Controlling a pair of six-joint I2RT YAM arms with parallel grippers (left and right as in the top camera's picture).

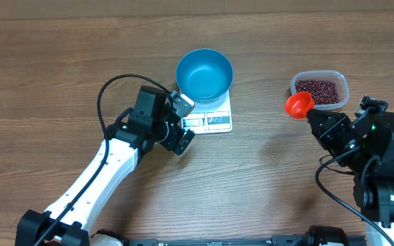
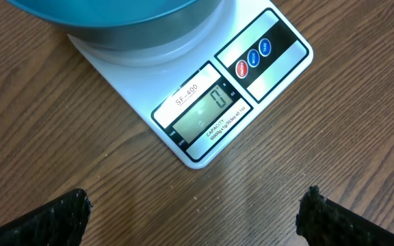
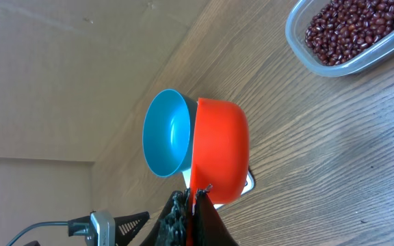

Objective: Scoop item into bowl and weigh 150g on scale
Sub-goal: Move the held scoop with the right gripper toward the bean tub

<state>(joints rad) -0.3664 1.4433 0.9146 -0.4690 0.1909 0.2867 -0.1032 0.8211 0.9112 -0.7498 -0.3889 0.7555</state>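
Observation:
The blue bowl [image 1: 204, 74] stands on the white scale [image 1: 214, 121], whose display [image 2: 204, 116] reads zero. My left gripper [image 1: 185, 124] hovers at the scale's front-left corner, open and empty; its fingertips [image 2: 53, 219] frame bare wood in the left wrist view. My right gripper [image 1: 314, 113] is shut on the handle of an orange scoop [image 1: 298, 104], just left of the clear tub [image 1: 340, 80] of dark red beans [image 1: 317, 88]. The right wrist view shows the scoop [image 3: 217, 150] turned on its side, the bowl [image 3: 166, 133] beyond it, the beans [image 3: 351, 27] top right. No beans show in the scoop.
The wooden table runs wide on all sides. A black cable [image 1: 104, 96] loops off the left arm above the tabletop. The right arm's body [image 1: 382, 157] fills the lower right corner. The tub [image 3: 299, 48] sits near the table's right side.

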